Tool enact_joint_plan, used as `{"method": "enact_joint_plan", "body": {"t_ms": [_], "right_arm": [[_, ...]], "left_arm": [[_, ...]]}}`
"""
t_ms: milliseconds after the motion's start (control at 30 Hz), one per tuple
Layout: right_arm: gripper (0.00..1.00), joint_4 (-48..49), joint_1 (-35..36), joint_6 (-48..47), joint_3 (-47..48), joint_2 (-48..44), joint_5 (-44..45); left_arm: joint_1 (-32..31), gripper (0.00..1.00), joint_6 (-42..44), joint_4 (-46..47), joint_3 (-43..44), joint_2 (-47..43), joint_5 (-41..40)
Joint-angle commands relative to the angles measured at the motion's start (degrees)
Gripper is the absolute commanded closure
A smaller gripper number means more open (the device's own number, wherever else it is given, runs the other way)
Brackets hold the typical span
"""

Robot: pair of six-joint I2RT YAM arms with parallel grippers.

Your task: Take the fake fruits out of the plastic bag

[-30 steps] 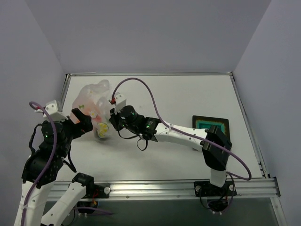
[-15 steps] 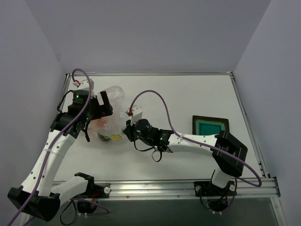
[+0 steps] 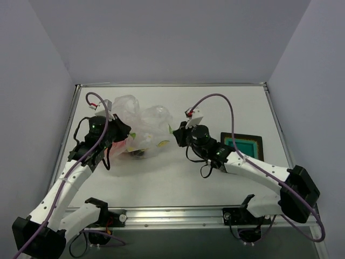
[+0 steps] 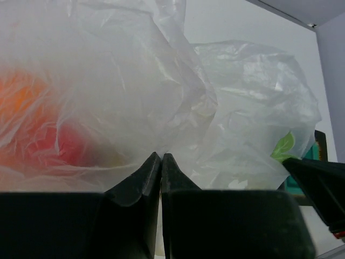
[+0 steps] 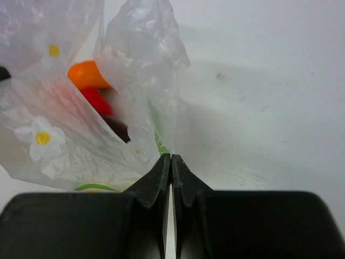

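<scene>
Left gripper (image 4: 161,156): jaws pinched shut on the plastic bag (image 3: 144,125).
Plastic bag: lies between both grippers, fake fruits (image 5: 88,76) inside.
Right gripper (image 5: 170,157): jaws pinched shut on the bag's edge.
Risk: a hard pull could rip the thin bag, and the fruits might roll off.

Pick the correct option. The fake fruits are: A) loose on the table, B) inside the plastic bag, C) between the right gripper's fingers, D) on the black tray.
B: in the right wrist view an orange fruit and a red fruit sit within the folds of the plastic bag, and the tray holds none.
</scene>
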Motion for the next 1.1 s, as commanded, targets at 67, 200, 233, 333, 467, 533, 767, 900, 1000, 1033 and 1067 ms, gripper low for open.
{"method": "enact_joint_plan", "body": {"t_ms": [67, 200, 233, 333, 467, 533, 767, 900, 1000, 1033, 1067], "right_arm": [[1.0, -4.5, -1.0, 1.1, -1.3, -6.6, -1.6], [1.0, 3.7, 0.4, 8.1, -9.7, -5.4, -3.1], [1.0, 5.0, 1.1, 9.3, -12.7, -4.8, -2.9], [1.0, 7.6, 5.6, 12.8, -15.2, -2.4, -0.9], [1.0, 6.7, 8.8, 14.9, -15.3, -0.1, 2.1], [1.0, 4.4, 8.7, 15.0, -14.8, -0.4, 3.1], [0.66, -10.5, 9.2, 8.2, -7.2, -12.1, 5.7], [0.29, -17.7, 9.3, 4.3, 0.4, -17.6, 4.4], [0.19, -18.3, 9.4, 0.7, 4.2, -15.2, -1.0], [0.19, -18.6, 9.4, -0.3, 7.2, -13.4, -1.7], [0.18, -19.0, 9.4, -1.1, 8.9, -9.7, -2.4]], "left_arm": [[-0.1, 0.98, -5.1, 9.4, -5.9, -6.1, 1.2], [-0.1, 0.98, -8.8, 7.4, -16.2, -17.4, -0.1], [0.0, 0.98, -9.2, 6.2, -19.5, -19.3, -0.7], [-0.1, 0.98, -11.6, -0.9, -23.0, -27.4, -3.4], [-0.1, 0.98, -16.2, -9.9, -27.7, -36.2, -4.9], [-0.1, 0.98, -18.2, -12.9, -28.3, -39.7, -6.8], [-0.1, 0.98, -19.5, -12.7, -31.4, -41.3, -5.6], [-0.1, 0.98, -18.6, -10.6, -31.7, -39.8, -3.4], [-0.1, 0.98, -17.3, -10.8, -30.4, -40.3, -3.5], [-0.1, 0.98, -17.0, -11.1, -29.3, -40.4, -3.8], [-0.1, 0.98, -16.6, -12.1, -28.6, -40.7, -4.2]]}}
